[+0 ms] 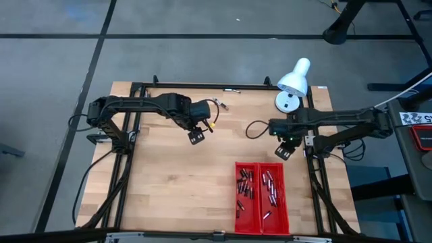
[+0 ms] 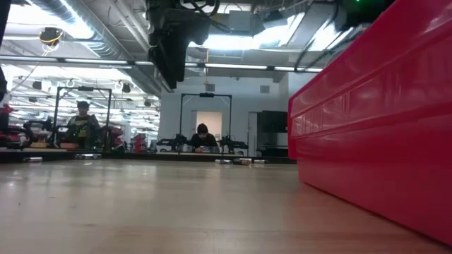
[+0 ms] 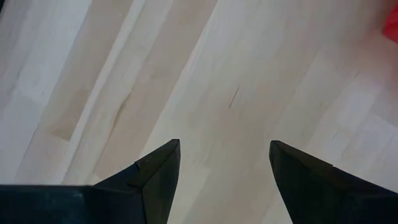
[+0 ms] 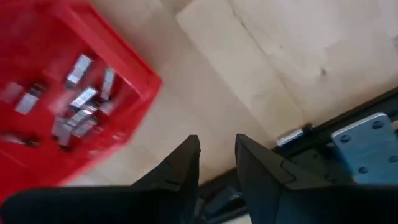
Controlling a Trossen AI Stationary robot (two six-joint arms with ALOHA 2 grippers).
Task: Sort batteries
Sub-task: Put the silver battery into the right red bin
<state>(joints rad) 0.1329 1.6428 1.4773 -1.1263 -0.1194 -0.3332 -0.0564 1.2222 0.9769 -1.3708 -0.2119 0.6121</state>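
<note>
Hovering above bare wood, the left gripper (image 1: 196, 137) sits over the middle of the table (image 1: 175, 196), well apart from the red tray (image 1: 261, 226). Its two dark fingers (image 3: 158, 171) stand wide apart with nothing between them; only pale wood planks show below.

Right gripper (image 1: 284, 151) hangs just beyond the tray's far right corner, near the table's right edge. Fingers (image 4: 180, 165) are close together with a narrow gap; nothing is seen between the tips, so it holds nothing.

Batteries (image 1: 245, 187): a few lie on the table near its far edge and by the right rail, most inside the red tray, which sits at the near right part of the table. Tray has two long compartments side by side. Left compartment holds a loose scatter of cells; right compartment holds another group (image 1: 271, 184), plus one lying alone nearer the front edge. Right wrist view shows several silvery cells (image 4: 81, 106) lying at mixed angles in the tray (image 4: 134, 74).

White lamp (image 1: 294, 81) stands at the far right corner of the table. Low view: tray wall (image 2: 381, 134) fills the right side; two people sit far off in the room.
</note>
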